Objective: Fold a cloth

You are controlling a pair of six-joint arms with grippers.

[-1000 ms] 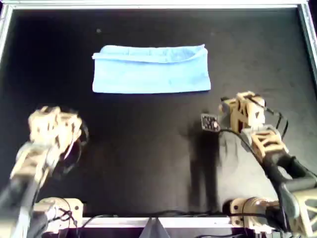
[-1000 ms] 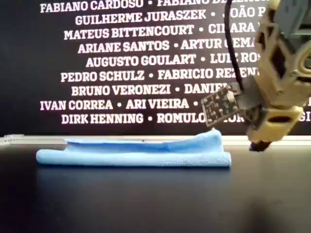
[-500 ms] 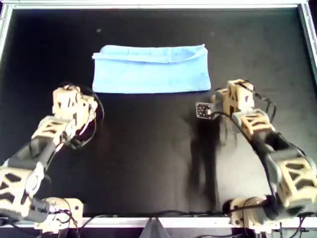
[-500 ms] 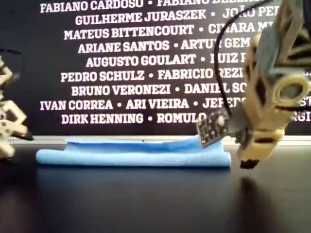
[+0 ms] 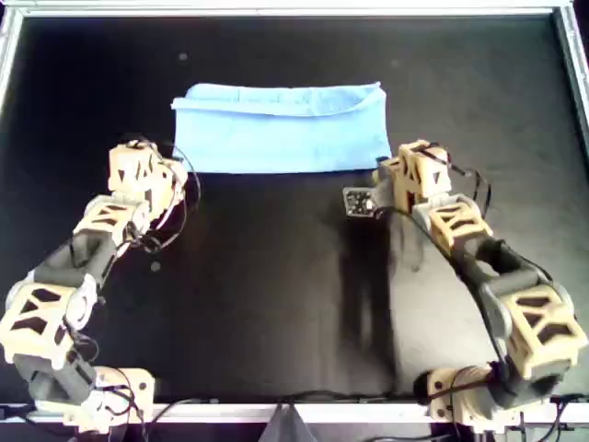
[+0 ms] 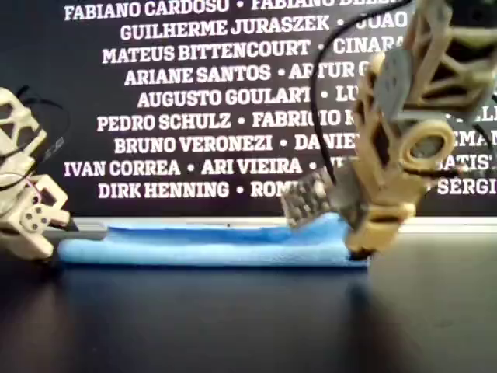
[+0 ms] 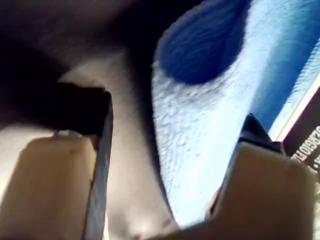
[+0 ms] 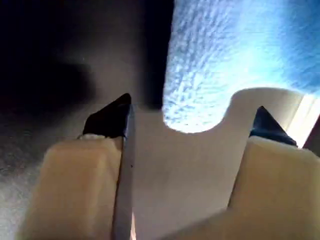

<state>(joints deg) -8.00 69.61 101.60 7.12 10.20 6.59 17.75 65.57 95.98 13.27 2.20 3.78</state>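
Both tools stand spread apart with nothing between the jaws. The left tool [image 5: 164, 175] sits just off the near left corner of the thin light-blue woven cloth [image 5: 281, 129] in the overhead view, and the right tool [image 5: 398, 170] just off its near right corner. Each wrist view shows the cloth's rounded folded edge close ahead of its tool, left [image 7: 170, 165] and right [image 8: 187, 125], with no fabric yet inside either one.

The cloth lies on the black surface [image 5: 276, 295], toward the far side and near the middle from left to right in the overhead view. It is doubled into a long band, with the top layer's far edge slightly uneven. In the exterior view it is a low, soft roll [image 6: 210, 245], puffed up at that view's right end.

It looks light, limp and slightly grippy, so it should drape and sag once lifted, and the layers may slide apart unless pinched together. The near corners, taken through both layers, look like the best holds for the next fold.

No containers are in view.
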